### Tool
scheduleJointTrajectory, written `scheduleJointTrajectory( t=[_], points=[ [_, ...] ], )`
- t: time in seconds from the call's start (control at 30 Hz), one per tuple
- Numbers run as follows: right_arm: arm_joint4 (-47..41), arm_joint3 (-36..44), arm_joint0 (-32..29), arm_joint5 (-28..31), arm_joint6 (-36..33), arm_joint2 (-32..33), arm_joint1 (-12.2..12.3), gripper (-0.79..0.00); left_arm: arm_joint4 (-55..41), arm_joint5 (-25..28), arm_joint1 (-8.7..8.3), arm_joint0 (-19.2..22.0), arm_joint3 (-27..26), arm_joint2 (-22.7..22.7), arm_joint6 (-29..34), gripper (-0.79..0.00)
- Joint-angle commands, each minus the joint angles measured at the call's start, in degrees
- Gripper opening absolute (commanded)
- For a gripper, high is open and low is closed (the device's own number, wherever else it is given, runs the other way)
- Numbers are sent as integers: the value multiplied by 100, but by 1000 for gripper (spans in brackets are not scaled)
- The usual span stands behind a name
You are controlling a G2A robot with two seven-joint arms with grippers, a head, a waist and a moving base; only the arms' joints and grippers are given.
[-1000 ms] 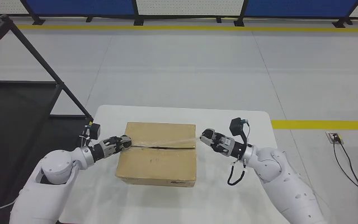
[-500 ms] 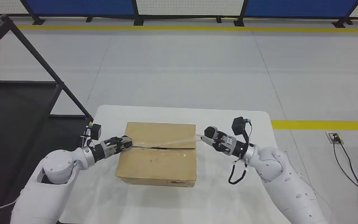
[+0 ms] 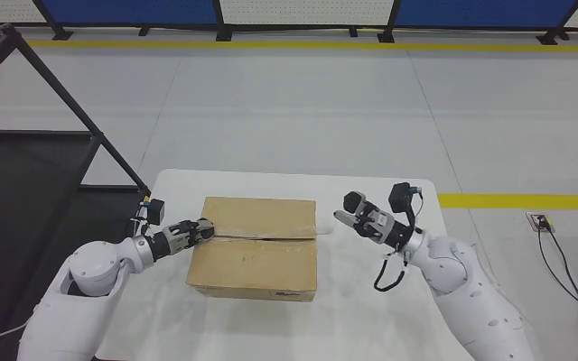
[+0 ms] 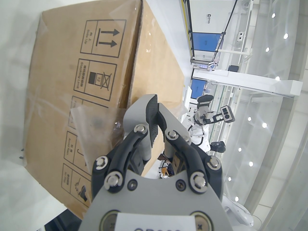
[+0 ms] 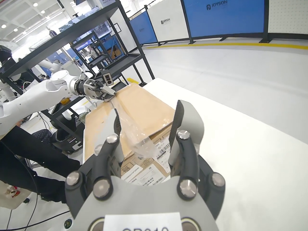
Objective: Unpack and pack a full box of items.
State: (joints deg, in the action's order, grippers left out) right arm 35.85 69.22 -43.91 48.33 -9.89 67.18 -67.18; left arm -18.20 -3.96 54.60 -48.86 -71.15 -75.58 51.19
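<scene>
White table [image 3: 341, 307] carries a cardboard box [image 3: 253, 262]; blue panels [image 3: 126, 11] fence pale floor [image 3: 298, 108].

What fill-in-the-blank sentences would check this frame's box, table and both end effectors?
The cardboard box stands on a ___ table.
The right end effector is ___, clear of the box.
The left end effector is ___, at the box's other end.
Missing words: white; open; shut.
</scene>
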Motion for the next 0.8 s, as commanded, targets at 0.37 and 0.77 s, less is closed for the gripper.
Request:
scheduleJointTrajectory(
  t=[0.37,0.77],
  points=[
    [-1970,-608,738,224,-1583,-1152,-272,0,-55,39,-3,-71,-76,-51,-19,-785],
    [-3929,-697,910,-420,-3909,-1397,-212,0,-80,48,1,-69,-88,-61,-1,-785]
  ],
)
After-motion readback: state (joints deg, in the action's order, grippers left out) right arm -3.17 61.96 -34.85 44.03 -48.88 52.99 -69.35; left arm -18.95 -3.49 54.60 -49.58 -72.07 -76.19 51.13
